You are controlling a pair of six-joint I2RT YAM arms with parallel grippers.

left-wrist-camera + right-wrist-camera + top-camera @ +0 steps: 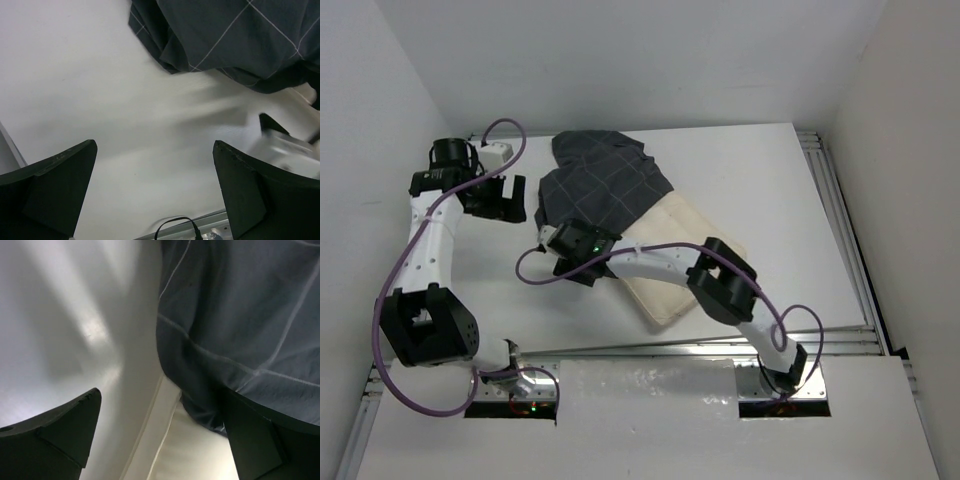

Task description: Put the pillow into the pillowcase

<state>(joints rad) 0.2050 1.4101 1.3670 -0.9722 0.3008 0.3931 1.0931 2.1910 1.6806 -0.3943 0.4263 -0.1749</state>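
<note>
The dark check pillowcase lies crumpled at the table's far middle and covers the far left end of the cream pillow, whose near half sticks out toward the right. My right gripper is open at the pillowcase's near left corner. In the right wrist view its jaws straddle the pillow's edge, with the pillowcase hem against the right finger. My left gripper is open and empty over bare table left of the pillowcase; the left wrist view shows only table between its jaws.
White walls close in on the left, back and right. Metal rails run along the table's right side and near edge. A purple cable loops by the left arm. The right arm reaches across the pillow.
</note>
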